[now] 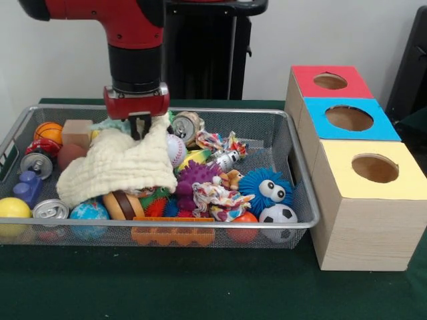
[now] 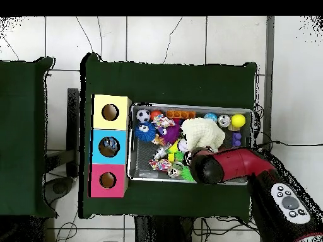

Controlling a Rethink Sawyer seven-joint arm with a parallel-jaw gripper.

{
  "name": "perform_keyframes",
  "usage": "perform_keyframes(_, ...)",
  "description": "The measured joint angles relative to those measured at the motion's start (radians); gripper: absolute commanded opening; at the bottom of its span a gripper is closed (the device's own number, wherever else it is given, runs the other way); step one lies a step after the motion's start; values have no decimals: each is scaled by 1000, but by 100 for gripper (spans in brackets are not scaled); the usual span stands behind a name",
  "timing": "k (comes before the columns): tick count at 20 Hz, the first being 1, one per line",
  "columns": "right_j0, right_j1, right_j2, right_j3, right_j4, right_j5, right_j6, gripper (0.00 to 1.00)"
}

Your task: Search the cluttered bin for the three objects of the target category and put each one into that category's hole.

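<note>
Nearest us, an orange toy brick (image 1: 173, 235) lies along the front wall of the wire bin (image 1: 303, 193), below and slightly right of the gripper (image 1: 140, 124). We see the gripper pinching a cream cloth (image 1: 120, 167), which drapes down-left from it and hides whatever lies beneath. Open room remains only toward the bin's right end. Three boxes stand right of it: the red hole (image 1: 330, 81), blue hole (image 1: 349, 118) and yellow hole (image 1: 375, 168). We cannot tell the target category.

cloth (image 1: 117, 165) in bin (image 1: 303, 190), boxes (image 1: 363, 180) beside
</note>
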Motion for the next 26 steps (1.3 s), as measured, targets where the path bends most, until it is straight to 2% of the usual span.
perform_keyframes(6,87,-1,-74,6,44,-20,14,0)
perform_keyframes(13,171,-1,-161,10,98,-97,15,0)
perform_keyframes(14,198,-1,-190,15,120,-123,15,0)
perform_keyframes(23,289,-1,-278,45,248,-186,20,0)
perform_keyframes(26,336,0,-317,59,314,-219,32,0)
